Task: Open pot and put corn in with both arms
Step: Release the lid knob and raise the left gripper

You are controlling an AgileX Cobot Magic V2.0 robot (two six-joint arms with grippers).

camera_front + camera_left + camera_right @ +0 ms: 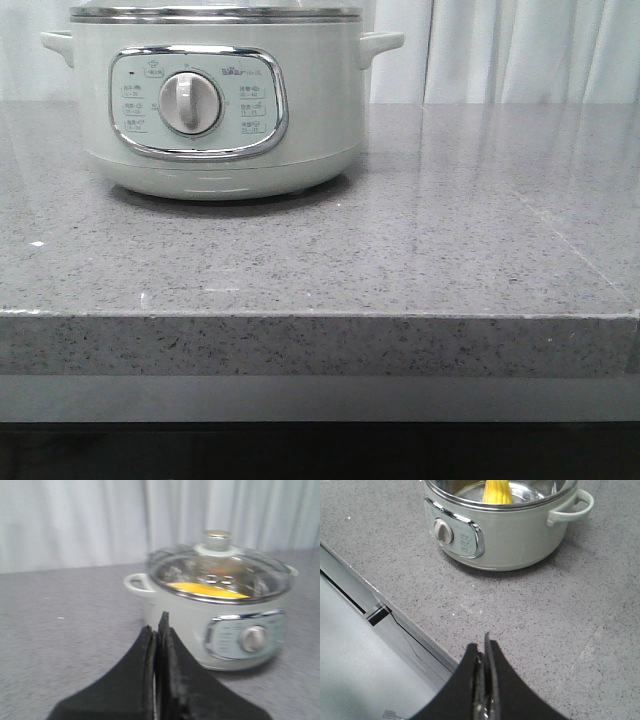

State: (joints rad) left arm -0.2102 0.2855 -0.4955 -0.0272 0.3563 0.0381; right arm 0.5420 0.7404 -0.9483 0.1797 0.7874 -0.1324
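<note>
The pale green-white pot [220, 110] stands at the back left of the grey counter, dial facing me. In the left wrist view the pot [220, 625] carries its glass lid [220, 562] with a metal knob. The yellow corn [207, 589] lies inside and shows through the glass. The right wrist view shows the pot [505, 525] with the corn [497, 491] in its steel bowl. My left gripper [156, 625] is shut and empty, a short way in front of the pot. My right gripper [483, 647] is shut and empty, above the counter's front edge. Neither gripper shows in the front view.
The grey speckled counter [450, 230] stretches to the right of the pot. Its front edge [395, 615] drops to a lower grey surface. White curtains [520, 50] hang behind the counter.
</note>
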